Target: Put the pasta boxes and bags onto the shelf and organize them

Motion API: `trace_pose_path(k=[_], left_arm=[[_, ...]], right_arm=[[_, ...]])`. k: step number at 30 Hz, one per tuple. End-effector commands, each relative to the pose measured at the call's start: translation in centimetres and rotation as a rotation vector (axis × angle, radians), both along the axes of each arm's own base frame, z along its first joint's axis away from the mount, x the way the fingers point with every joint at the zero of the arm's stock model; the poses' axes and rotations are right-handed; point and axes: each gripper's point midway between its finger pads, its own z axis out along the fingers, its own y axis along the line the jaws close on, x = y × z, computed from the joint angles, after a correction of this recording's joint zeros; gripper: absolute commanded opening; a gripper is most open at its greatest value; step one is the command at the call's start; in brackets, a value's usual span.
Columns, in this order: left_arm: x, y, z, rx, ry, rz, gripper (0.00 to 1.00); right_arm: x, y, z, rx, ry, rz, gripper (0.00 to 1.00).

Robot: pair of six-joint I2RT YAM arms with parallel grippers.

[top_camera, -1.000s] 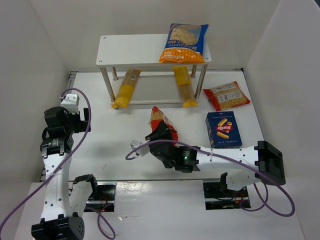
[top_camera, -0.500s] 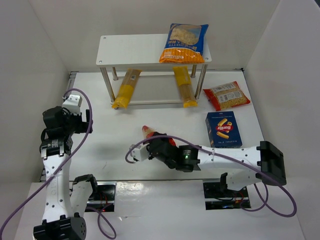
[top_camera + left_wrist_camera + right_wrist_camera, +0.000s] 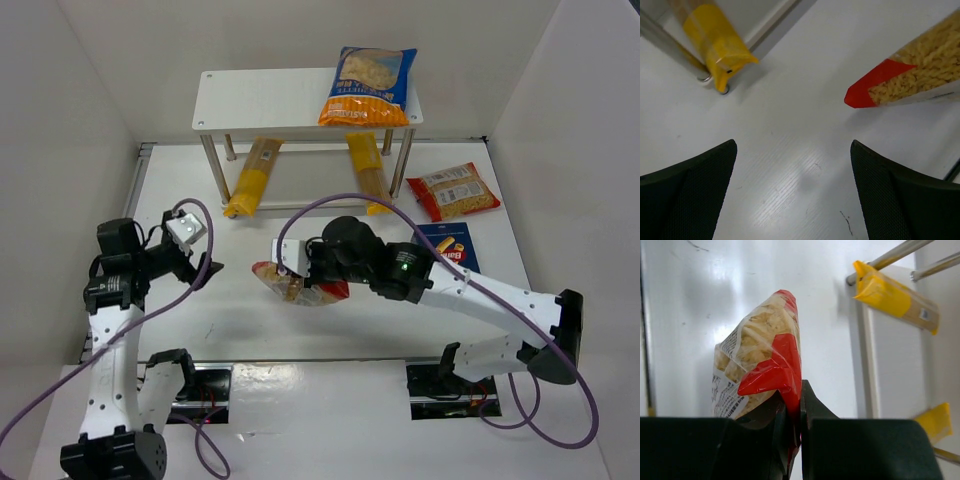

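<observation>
The right jaws are pressed together on the red seam of 1 red bag (image 3: 760, 355), pinching it by this thin edge, so the full part with the pasta hangs free beyond them. This grip is probably chosen because the crinkly body is too wide and soft to clamp. The bag seems lifted off the desk (image 3: 230, 320), in front of the shelf (image 3: 260, 100) and well apart from it, between the 2 arms. The left jaws are spread wide and hold nothing. They face the bag's red corner, perhaps ready to support it or take it over.

On the shelf top, the orange-and-blue bag (image 3: 368, 85) lies at the right end, which leaves the left part bare for more bags. 2 spaghetti packs (image 3: 252, 177) (image 3: 368, 172) lie on the lower level with their front ends sticking out, likely because they are long. Another red bag (image 3: 453, 190) and the blue box (image 3: 455, 250) lie on the desk to the right, not yet placed, the box partly hidden behind the right arm (image 3: 480, 295).
</observation>
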Motion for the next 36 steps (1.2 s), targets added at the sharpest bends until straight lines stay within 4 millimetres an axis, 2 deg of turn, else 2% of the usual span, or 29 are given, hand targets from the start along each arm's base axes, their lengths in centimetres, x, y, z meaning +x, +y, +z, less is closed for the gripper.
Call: trace_pose_path(k=[1, 4, 5, 6, 10, 12, 13, 15, 16, 18, 22, 25, 26, 28, 33, 35, 36], left_arm=[[-1.1, -3.2, -0.7, -0.019, -0.067, -0.275, 1.00], [-1.3, -3.7, -1.9, 0.007, -0.097, -0.375, 1.00], [-1.1, -3.7, -2.0, 0.059, -0.162, -0.433, 1.00], [-1.5, -4.1, -3.0, 0.046, -0.139, -0.466, 1.00], [-1.8, -6.0, -2.8, -0.013, -0.177, -0.579, 1.00], [-1.9, -6.7, -3.0, -0.041, -0.167, -0.615, 1.00], [-2.3, -7.3, -2.9, -0.052, -0.171, -0.643, 1.00], [-2.0, -7.7, -3.0, -0.058, -0.162, -0.664, 1.00], [-2.2, -7.9, -3.0, -0.059, -0.162, -0.673, 1.00], [-2.3, -8.4, -3.1, -0.082, -0.156, -0.699, 1.00], [-2.6, -9.5, -3.3, -0.099, -0.146, -0.746, 1.00], [-2.8, -10.2, -3.5, -0.111, -0.145, -0.783, 1.00], [-3.1, -10.6, -3.6, -0.124, -0.137, -0.802, 1.00], [-2.6, -10.9, -3.6, -0.121, -0.146, -0.815, 1.00], [-2.9, -11.7, -3.8, -0.145, -0.119, -0.847, 1.00], [-2.9, -11.9, -3.9, -0.147, -0.116, -0.856, 1.00], [-3.0, -12.1, -3.9, -0.148, -0.115, -0.865, 1.00]], right_arm=[[-1.7, 1.2, 6.6, 0.206, 0.029, 0.104, 0.00], [-1.5, 1.4, 5.7, 0.188, 0.054, 0.115, 0.00], [-1.7, 1.6, 6.2, 0.200, 0.056, 0.132, 0.00], [-1.5, 1.5, 5.7, 0.186, 0.068, 0.129, 0.00], [-1.0, 2.0, 6.4, 0.192, 0.069, 0.130, 0.00], [-0.6, 2.7, 5.7, 0.169, 0.084, 0.127, 0.00], [-0.7, 3.0, 6.3, 0.171, 0.089, 0.140, 0.00], [-0.7, 4.0, 5.3, 0.138, 0.123, 0.158, 0.00], [-0.6, 4.4, 6.1, 0.149, 0.121, 0.167, 0.00], [-0.4, 5.4, 5.9, 0.136, 0.138, 0.179, 0.00], [-0.2, 6.0, 5.9, 0.117, 0.156, 0.185, 0.00], [-0.1, 5.9, 6.8, 0.134, 0.153, 0.191, 0.00], [0.2, 5.6, 6.6, 0.127, 0.163, 0.186, 0.00], [0.4, 5.5, 7.0, 0.138, 0.163, 0.190, 0.00], [-0.4, 5.7, 6.9, 0.141, 0.194, 0.223, 0.00], [-0.7, 5.7, 7.5, 0.151, 0.194, 0.236, 0.00], [-1.0, 5.9, 7.0, 0.140, 0.214, 0.253, 0.00]])
